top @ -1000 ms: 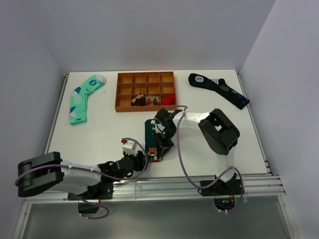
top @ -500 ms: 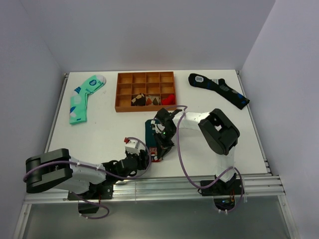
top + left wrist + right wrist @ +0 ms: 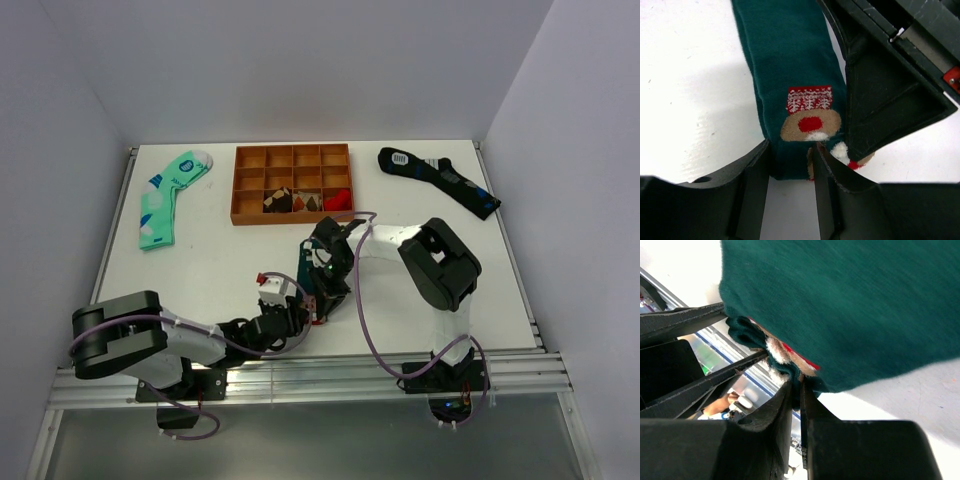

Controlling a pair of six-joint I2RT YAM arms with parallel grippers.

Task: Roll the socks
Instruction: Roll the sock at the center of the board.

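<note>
The dark teal-green socks [image 3: 303, 268] lie lengthwise on the white table, the red, white and brown cartoon figure [image 3: 810, 112] at their near end. My left gripper [image 3: 292, 308] is open and low at that end. In the left wrist view [image 3: 792, 170] its jaws stand either side of the sock's near left corner. My right gripper [image 3: 318, 300] reaches down from the far side and is shut on the near edge of the socks [image 3: 865, 305], pinching fabric between its fingers [image 3: 785, 405]. One of its black fingers [image 3: 880, 100] covers the sock's right side.
A brown compartment tray [image 3: 240, 185] stands at the back centre with small rolled items in it. A mint-green sock [image 3: 165, 195] lies at the back left, a black sock with blue patches [image 3: 440, 180] at the back right. The table's metal front rail [image 3: 330, 375] is just on the near side of my left gripper.
My left gripper has moved right and forward along the table to the near end of the socks. The right arm has stayed put; the socks have shifted slightly to the right.
</note>
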